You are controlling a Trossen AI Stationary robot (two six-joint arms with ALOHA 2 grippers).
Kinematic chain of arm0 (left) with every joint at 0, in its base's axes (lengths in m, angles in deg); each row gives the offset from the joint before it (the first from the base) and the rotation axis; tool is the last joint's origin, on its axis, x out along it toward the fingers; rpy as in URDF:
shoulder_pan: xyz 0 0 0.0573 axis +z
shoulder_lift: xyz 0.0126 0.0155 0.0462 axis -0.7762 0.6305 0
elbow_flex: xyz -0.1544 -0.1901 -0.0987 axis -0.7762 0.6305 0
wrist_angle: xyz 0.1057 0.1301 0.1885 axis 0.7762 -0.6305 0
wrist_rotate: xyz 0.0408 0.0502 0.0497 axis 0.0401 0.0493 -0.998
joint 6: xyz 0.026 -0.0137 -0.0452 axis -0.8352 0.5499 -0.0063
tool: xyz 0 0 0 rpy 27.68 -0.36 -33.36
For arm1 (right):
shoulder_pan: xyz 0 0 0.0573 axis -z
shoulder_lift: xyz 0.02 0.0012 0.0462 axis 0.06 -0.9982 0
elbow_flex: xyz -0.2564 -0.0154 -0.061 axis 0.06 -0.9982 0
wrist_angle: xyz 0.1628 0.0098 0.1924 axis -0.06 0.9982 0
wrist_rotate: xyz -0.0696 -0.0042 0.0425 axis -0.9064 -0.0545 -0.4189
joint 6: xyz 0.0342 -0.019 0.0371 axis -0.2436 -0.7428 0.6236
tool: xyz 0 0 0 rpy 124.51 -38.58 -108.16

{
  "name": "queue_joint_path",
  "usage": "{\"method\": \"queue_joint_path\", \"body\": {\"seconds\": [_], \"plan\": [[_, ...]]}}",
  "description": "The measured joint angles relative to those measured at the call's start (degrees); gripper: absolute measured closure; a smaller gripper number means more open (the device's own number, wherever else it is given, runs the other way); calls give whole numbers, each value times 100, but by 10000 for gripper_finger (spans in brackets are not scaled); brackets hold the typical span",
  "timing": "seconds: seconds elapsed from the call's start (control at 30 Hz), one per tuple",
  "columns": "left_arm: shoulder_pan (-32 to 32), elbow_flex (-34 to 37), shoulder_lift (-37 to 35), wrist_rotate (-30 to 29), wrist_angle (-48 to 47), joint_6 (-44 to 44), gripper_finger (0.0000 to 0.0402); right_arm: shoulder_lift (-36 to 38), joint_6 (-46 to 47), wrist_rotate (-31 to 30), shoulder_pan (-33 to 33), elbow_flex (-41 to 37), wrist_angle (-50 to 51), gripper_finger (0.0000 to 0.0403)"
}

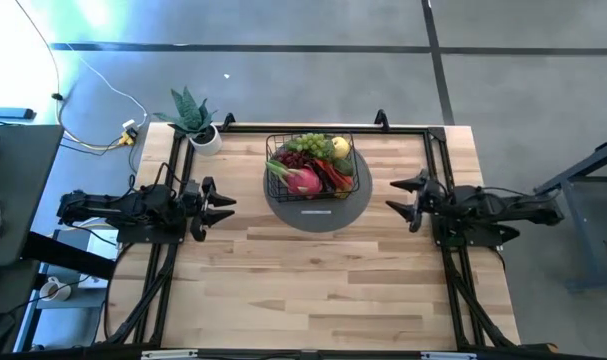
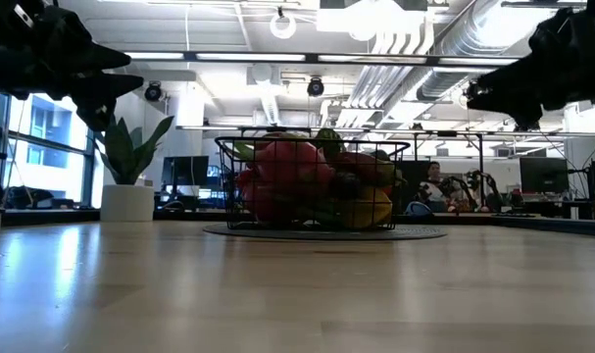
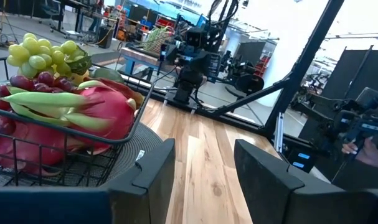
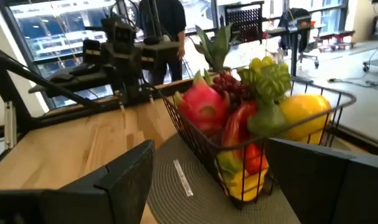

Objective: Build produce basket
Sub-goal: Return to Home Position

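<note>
High view: basket (image 1: 272,170) sits far-centre on the table (image 1: 313,290), on a round grey mat (image 1: 288,212), heaped with produce (image 1: 305,180): pink dragon fruit, grapes, yellow fruit. Potted plant (image 1: 193,115) at far left. Left gripper (image 1: 228,207) left of mat, fingers apart, empty. Right gripper (image 1: 391,195) right of mat, likewise spread, holding nothing.

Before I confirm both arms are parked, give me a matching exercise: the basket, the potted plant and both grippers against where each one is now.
Column one:
1. basket
2. potted plant
3. left gripper
4. right gripper

Column two:
A. open and empty, to the right of the round grey mat
B. at the table corner on the left arm's side
C. on the mat, filled with produce
D. open and empty, to the left of the mat

Pairs: 1-C, 2-B, 3-D, 4-A.
</note>
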Motion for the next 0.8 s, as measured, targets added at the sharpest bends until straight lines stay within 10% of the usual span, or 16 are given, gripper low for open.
{"method": "queue_joint_path", "body": {"seconds": [0.8], "plan": [[0, -2, -1, 1, 0, 0, 247, -65, 1153, -36, -2, -109, 0, 117]]}}
